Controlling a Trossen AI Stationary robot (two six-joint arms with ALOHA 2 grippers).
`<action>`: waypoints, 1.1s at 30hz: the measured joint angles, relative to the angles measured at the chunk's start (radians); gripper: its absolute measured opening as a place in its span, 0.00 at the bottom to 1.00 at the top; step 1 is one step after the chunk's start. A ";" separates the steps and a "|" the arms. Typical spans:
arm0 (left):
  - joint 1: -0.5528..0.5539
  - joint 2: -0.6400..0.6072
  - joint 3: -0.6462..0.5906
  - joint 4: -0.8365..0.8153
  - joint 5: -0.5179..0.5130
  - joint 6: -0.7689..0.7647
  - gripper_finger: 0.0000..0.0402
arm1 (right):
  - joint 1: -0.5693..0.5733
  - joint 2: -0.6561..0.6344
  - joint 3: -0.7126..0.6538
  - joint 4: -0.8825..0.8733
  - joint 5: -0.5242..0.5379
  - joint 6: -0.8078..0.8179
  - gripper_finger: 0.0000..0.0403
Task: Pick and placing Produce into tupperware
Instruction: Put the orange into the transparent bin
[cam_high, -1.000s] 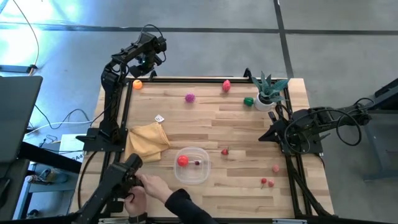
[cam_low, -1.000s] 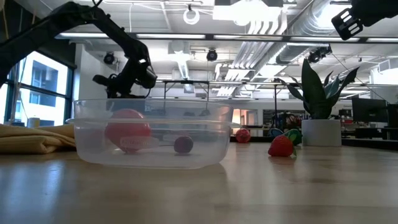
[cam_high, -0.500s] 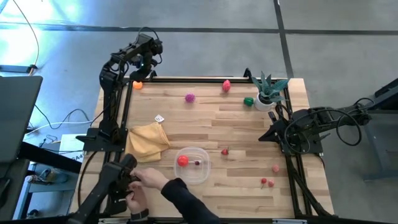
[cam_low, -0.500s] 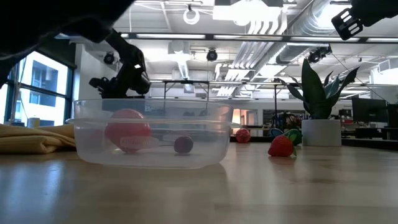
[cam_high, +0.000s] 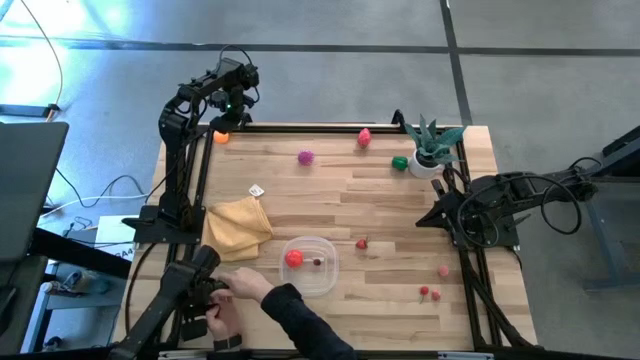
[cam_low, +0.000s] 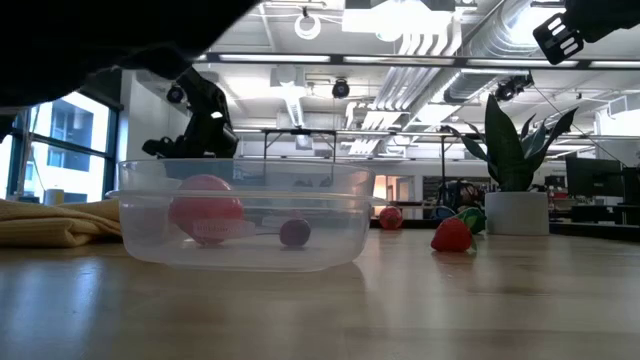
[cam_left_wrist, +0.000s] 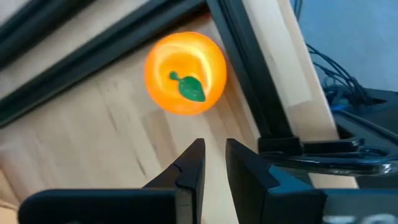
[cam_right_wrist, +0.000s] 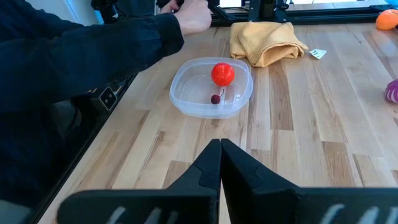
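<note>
Ceiling lights (cam_low: 375, 17) glared at the low view's top; its near worktop (cam_low: 400, 310) blurred, and a dark shape shadowed the upper left.

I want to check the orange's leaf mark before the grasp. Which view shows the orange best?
The left wrist view: the orange sits in the upper middle, green leaf showing, just beyond the left gripper. The high view shows it as a small dot at the table's far left corner; the right wrist view catches most of it at the top right corner. The low view does not show it.

Open table (cam_high: 400, 215) mid-board | person's arm (cam_high: 290, 315) crosses near edge beside tub (cam_high: 322, 281) | frame rails (cam_left_wrist: 249, 81) hem orange (cam_left_wrist: 185, 73)
</note>
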 joint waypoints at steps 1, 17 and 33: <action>-0.001 0.000 -0.001 0.003 0.015 -0.002 0.13 | 0.000 0.000 0.000 0.000 0.000 -0.001 0.00; 0.017 -0.001 0.063 0.087 0.090 0.019 0.13 | 0.000 0.000 0.000 0.000 0.000 0.000 0.00; 0.040 -0.002 0.279 0.094 -0.002 0.451 0.13 | 0.000 0.000 0.000 0.000 0.000 0.000 0.00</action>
